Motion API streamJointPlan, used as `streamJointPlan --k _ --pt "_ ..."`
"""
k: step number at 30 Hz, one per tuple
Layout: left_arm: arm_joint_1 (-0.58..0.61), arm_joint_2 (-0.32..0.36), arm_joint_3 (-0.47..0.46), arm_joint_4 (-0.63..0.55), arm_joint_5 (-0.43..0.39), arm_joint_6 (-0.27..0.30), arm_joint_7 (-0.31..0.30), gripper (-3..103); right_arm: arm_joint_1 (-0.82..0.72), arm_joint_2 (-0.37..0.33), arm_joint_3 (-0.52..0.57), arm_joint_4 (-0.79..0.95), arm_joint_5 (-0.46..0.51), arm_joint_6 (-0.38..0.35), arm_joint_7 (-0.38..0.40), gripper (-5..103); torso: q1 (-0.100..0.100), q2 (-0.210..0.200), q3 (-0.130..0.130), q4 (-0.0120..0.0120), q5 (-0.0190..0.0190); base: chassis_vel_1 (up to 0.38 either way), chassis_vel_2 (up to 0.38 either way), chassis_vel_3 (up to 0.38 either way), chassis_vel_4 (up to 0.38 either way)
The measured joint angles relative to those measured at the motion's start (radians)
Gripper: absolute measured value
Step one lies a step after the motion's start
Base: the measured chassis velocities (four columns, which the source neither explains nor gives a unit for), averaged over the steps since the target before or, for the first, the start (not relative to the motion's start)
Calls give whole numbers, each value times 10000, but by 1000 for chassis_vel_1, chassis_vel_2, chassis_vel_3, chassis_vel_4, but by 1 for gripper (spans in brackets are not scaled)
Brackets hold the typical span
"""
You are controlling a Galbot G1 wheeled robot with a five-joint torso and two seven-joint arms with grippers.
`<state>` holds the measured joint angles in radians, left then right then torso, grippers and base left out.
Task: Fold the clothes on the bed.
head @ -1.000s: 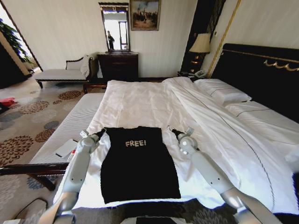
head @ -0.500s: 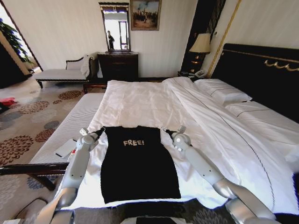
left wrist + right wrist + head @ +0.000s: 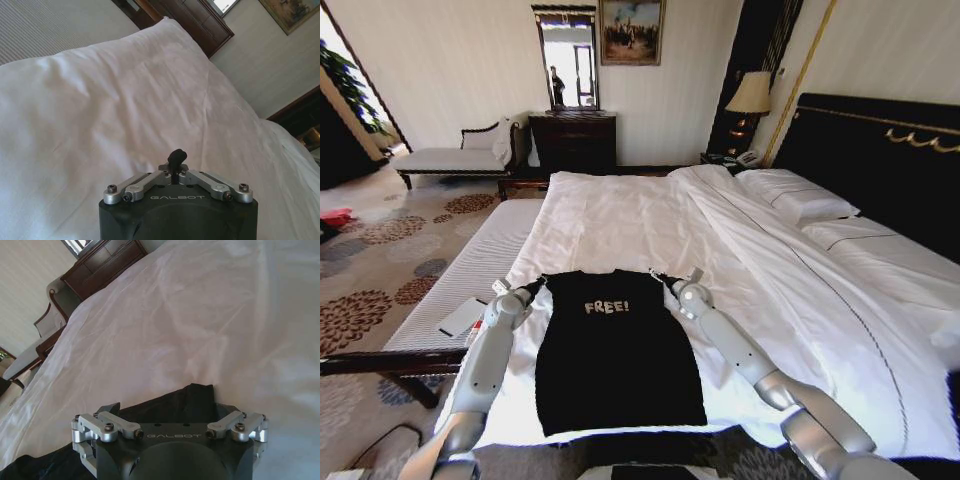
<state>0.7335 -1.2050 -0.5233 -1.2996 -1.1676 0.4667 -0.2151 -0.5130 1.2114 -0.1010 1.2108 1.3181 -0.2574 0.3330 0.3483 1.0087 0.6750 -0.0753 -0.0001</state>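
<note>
The black T-shirt [image 3: 613,350] is lying flat, "FREE!" lettering up, on the white duvet at the near end of the bed [image 3: 620,215]; over the last second the right gripper [image 3: 661,279] has been sliding inward from beside the shirt onto its right shoulder, which suggests a grasp there is being set up. The left gripper [image 3: 539,285] is resting at the left shoulder. The right wrist view is showing those jaws spread wide astride black cloth, gripping nothing, while the left wrist view is showing its linkage drawn together over bare duvet.

Black T-shirt [image 3: 615,350] with white "FREE!" lettering, spread flat, near foot of white-sheeted bed [image 3: 620,215]
</note>
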Motion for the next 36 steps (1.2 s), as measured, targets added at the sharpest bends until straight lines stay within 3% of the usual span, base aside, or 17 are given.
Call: streamJointPlan --k 5,11,13,21,23,27,29,32,36 --pt "-1 26 -12 -6 -10 0 -5 1 -1 110 -91 -60 -98 -60 -125 101 0 1 0 0 0 0 0 0 0" --pt "-108 -11 7 116 -6 0 16 1 52 185 -107 -285 -371 -16 -208 75 0 1 0 1 0 0 0 0 0" --pt "-126 -26 15 135 -3 0 19 1 53 184 -107 -304 -428 -3 -208 75 0 1 0 1 0 0 0 0 0" --pt "-234 -81 65 299 52 -12 84 1 52 101 -60 -415 -795 87 -164 37 0 1 0 0 1 0 0 0 0" --pt "-240 -81 67 312 59 -16 93 1 51 98 -52 -430 -847 105 -162 37 0 1 0 0 1 0 0 0 0" --pt "-247 -79 68 334 69 -31 116 1 52 123 -44 -511 -1043 195 -150 15 0 1 0 0 1 0 0 0 0" --pt "-247 -75 67 334 69 -35 121 1 56 131 -45 -513 -1074 219 -144 15 0 1 0 0 1 0 0 0 0" --pt "-249 -48 59 334 69 -42 140 1 102 154 -45 -515 -1136 270 -131 2 0 1 0 0 1 0 0 0 0" --pt "-259 6 44 333 57 -48 152 1 172 180 -46 -550 -1315 403 -118 0 0 1 0 0 1 0 0 0 0"
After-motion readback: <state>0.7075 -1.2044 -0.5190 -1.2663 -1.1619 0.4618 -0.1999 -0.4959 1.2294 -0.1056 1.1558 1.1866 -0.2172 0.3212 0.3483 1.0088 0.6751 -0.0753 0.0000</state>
